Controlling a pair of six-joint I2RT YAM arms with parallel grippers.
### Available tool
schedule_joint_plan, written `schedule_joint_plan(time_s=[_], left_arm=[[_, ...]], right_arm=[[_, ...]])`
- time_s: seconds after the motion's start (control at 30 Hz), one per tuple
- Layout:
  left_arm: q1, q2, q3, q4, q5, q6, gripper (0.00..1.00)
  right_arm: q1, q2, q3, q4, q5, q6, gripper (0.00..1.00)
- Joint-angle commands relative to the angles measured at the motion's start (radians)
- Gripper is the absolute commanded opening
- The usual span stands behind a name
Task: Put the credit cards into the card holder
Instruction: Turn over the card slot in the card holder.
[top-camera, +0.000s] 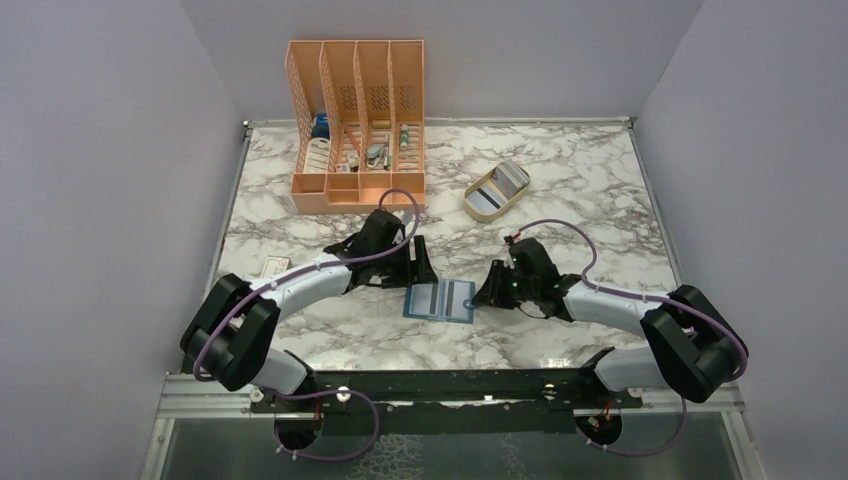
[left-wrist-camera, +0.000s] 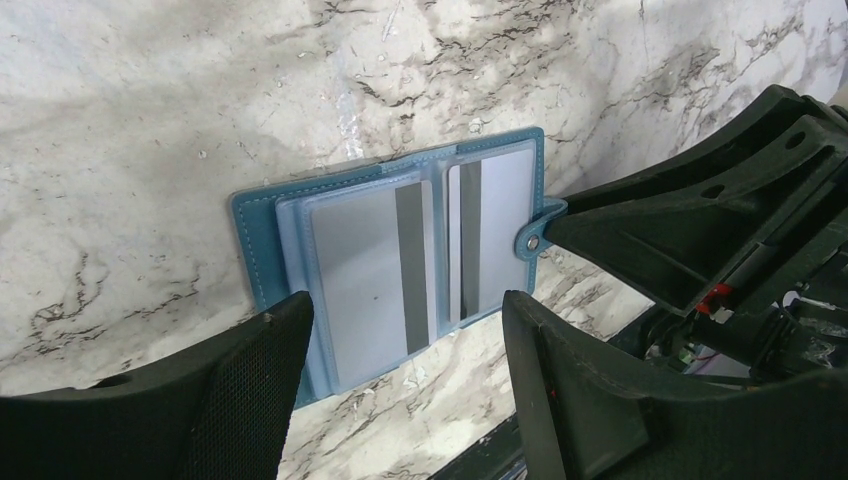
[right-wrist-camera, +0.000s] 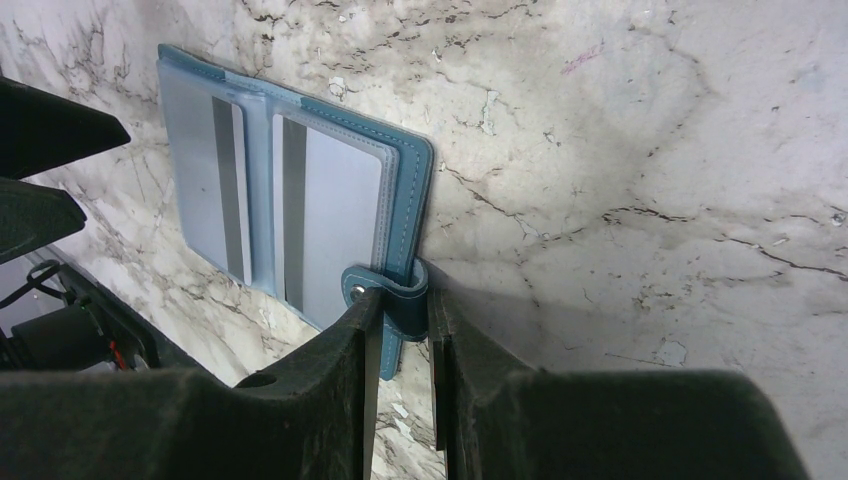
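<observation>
Marble-patterned table (top-camera: 560, 170) seen from above, with two black-and-white robot arms bolted at its near edge and reaching inward toward each other.

Between their tips, near the front middle of the table, lies the card holder (left-wrist-camera: 255, 245), a teal wallet opened flat with its clear sleeves facing up. Two grey credit cards with dark stripes sit in the sleeves, one on each page (left-wrist-camera: 365, 270) (left-wrist-camera: 500, 220).

The right gripper (right-wrist-camera: 402, 300) has its jaws drawn narrow and pinched on the wallet's snap tab (right-wrist-camera: 395, 285), the small strap with a pale stud on the right edge. The left gripper (left-wrist-camera: 402, 312) holds nothing. Its jaws stand wide, just beside the wallet's left side, and whether they touch it cannot be told.

Farther left, near the left arm, lies a small pale box (top-camera: 275, 266). Farther back on the right sits a beige oval tray (top-camera: 480, 205) holding what looks like more cards (top-camera: 510, 177), so the job is likely unfinished. At the back stands an orange slotted file rack (top-camera: 357, 195) with small items inside.

Risks from here: the right grip is only on the thin strap, so any pull could drag the wallet across the smooth marble or fold the page shut. A tilt could let the seated cards slide out of their sleeves. The wide left jaws are close enough to shove the wallet if they move sideways.
</observation>
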Motion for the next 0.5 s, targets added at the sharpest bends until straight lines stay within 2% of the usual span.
schedule_joint_plan(time_s=[0.0, 0.2, 0.47], left_arm=[[0.002, 0.024, -0.006, 0.052, 0.039, -0.007, 0.72], [0.000, 0.056, -0.030, 0.113, 0.078, -0.020, 0.72], [0.001, 0.066, -0.036, 0.097, 0.044, -0.011, 0.72]], right_arm=[[0.006, 0.003, 0.005, 0.010, 0.013, -0.011, 0.23], [0.006, 0.002, 0.004, 0.007, 0.016, -0.012, 0.23], [0.006, -0.007, 0.002, 0.004, 0.017, -0.013, 0.23]])
